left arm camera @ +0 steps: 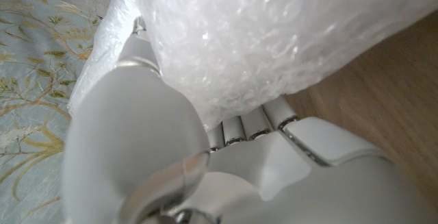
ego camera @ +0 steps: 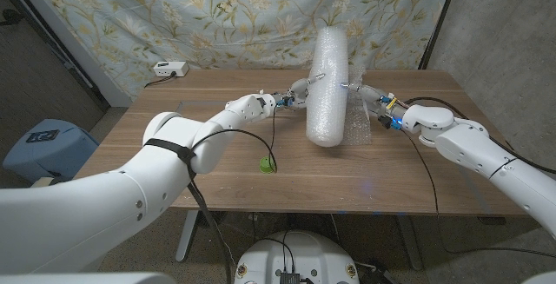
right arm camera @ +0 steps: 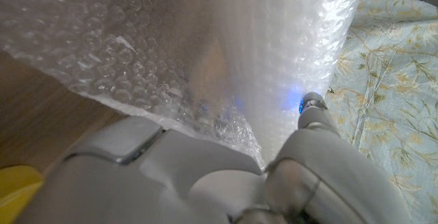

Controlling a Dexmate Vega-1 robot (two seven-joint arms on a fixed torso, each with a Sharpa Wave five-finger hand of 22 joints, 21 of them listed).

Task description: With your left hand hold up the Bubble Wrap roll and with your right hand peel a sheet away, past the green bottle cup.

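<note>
Item count: one Bubble Wrap roll (ego camera: 328, 87); one green bottle cup (ego camera: 266, 165); one white box with a cable (ego camera: 170, 69); one table (ego camera: 208, 175); two hands, left hand (ego camera: 294, 94) and right hand (ego camera: 369, 97).

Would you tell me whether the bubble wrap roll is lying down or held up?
Held up, tilted: the roll stands on end, left hand gripping it.

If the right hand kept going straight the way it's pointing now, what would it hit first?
The bubble wrap roll. The right hand points toward the robot's left and already sits against the roll's side with the loose sheet over its fingers, so there looks to be no gap. Beyond it is the left hand.
</note>
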